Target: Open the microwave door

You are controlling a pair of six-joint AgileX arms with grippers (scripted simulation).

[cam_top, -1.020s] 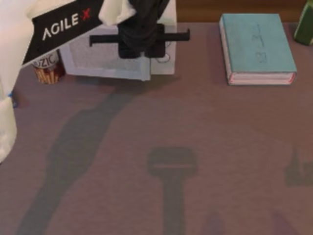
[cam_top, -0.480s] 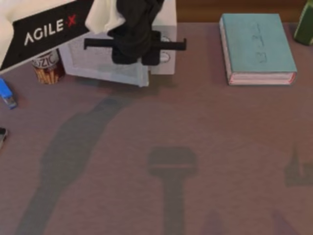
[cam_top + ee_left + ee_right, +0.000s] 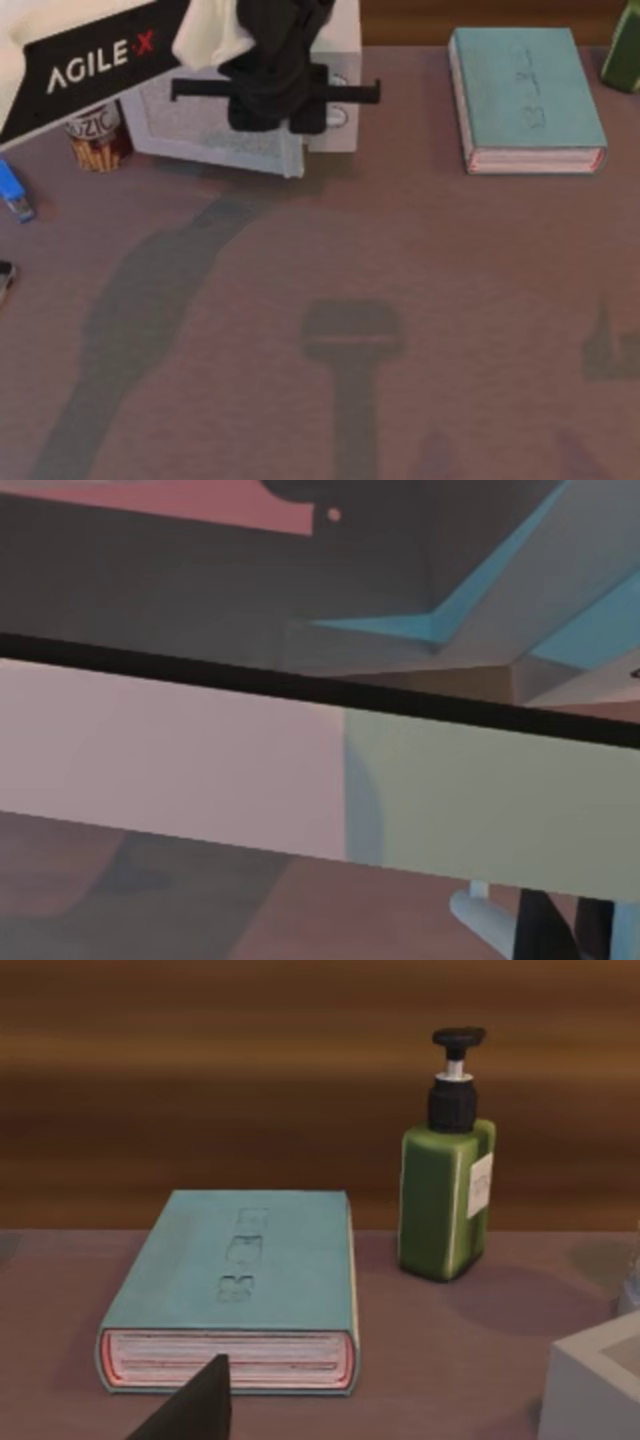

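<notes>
Microwave door (image 3: 225,140) sits ajar at far left; your left gripper (image 3: 275,95) hovers over it, grip state can't tell.

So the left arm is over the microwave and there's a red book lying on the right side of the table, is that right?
Not quite: the book is teal, not red, as the top view shows. The rest holds: the left arm reaches over the microwave, and the book lies on the table's right side.

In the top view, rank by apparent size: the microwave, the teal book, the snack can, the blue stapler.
1. Microwave, though the left arm covers part of it
2. Teal book
3. Snack can
4. Blue stapler, cut by the frame edge
</notes>
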